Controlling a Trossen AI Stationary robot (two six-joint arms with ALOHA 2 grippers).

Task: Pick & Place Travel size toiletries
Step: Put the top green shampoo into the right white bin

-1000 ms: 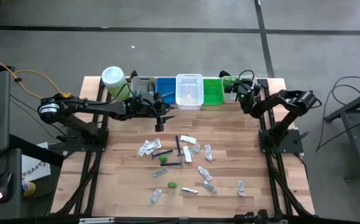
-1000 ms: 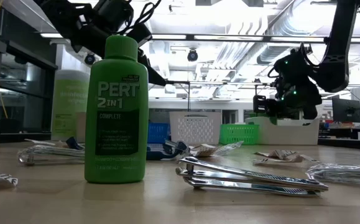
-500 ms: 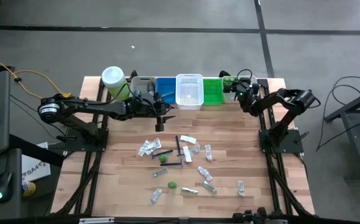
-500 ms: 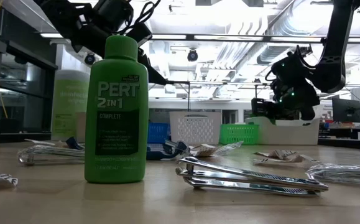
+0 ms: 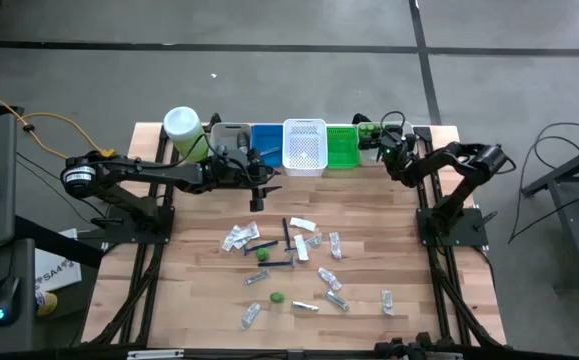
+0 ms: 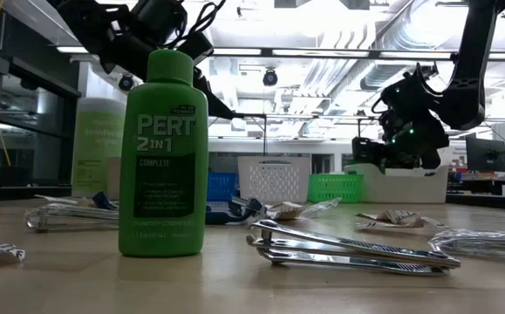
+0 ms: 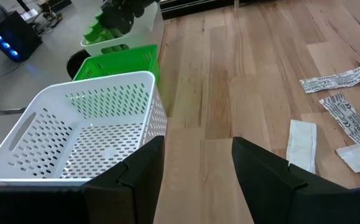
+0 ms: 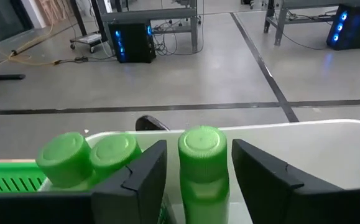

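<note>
A bright green bottle (image 6: 164,157) with white lettering stands on the pale wood-grain desk (image 5: 369,215). Behind sit a blue bin (image 5: 266,146), a white perforated basket (image 7: 74,134) and a green basket (image 5: 342,146). Green caps (image 8: 203,142) show in a white bin (image 8: 316,140).

A wooden-slat table (image 5: 369,210) carries a row of bins along its far edge: grey (image 5: 231,137), blue (image 5: 266,145), a white perforated basket (image 5: 305,146), green (image 5: 342,147) and a white bin (image 5: 372,150) at the right end, with a large pale-green white-lidded jar (image 5: 183,132) beside the grey one. Scattered on the central boards lie clear sachets (image 5: 235,237), thin dark sticks (image 5: 288,235) and two small green bottles (image 5: 263,254). In the low view one green bottle (image 6: 164,157) stands upright, metal clippers (image 6: 348,249) lying just beside it.
</note>
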